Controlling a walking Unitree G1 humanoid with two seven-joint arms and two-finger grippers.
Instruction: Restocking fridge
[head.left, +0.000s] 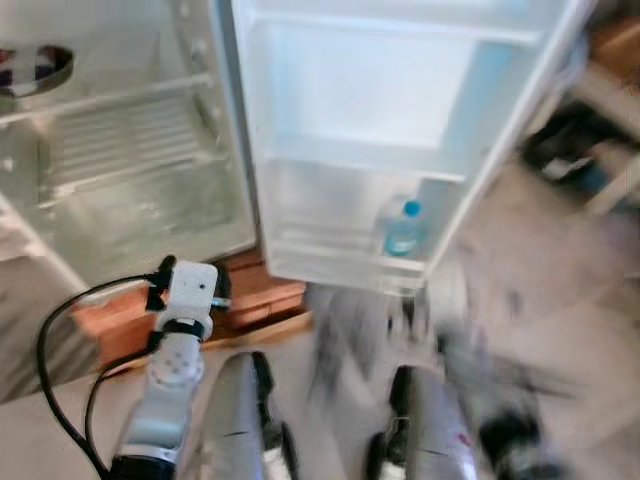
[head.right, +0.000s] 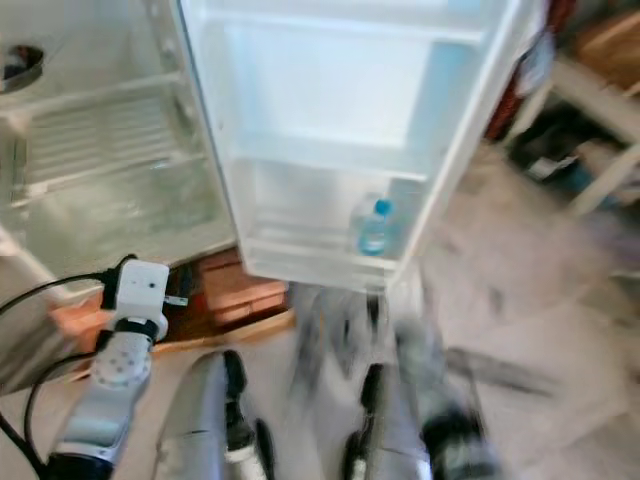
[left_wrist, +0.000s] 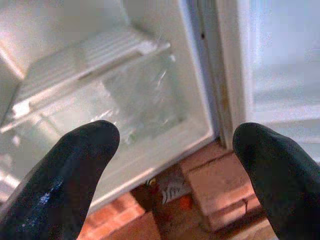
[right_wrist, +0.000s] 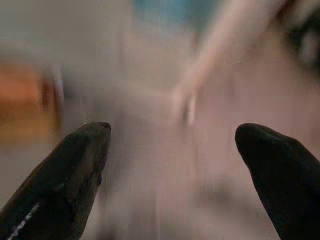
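Note:
The fridge stands open ahead, its door (head.left: 380, 90) swung out toward me. A clear water bottle with a blue cap (head.left: 402, 229) stands in the door's lowest shelf. Inside the fridge body are a white wire shelf (head.left: 130, 140) and a clear crisper drawer (left_wrist: 135, 95) under it. My left gripper (left_wrist: 175, 145) is open and empty, held low in front of the fridge's bottom edge. The left arm with its white wrist box (head.left: 188, 290) shows at lower left. My right gripper (right_wrist: 172, 145) is open and empty too, over a blurred floor.
Red bricks (head.left: 255, 295) prop up the fridge's base. A black cable (head.left: 48, 345) loops from my left arm. A dark bowl (head.left: 35, 68) sits on an upper shelf at far left. White furniture legs and dark clutter (head.left: 590, 150) stand to the right. The right side is motion-blurred.

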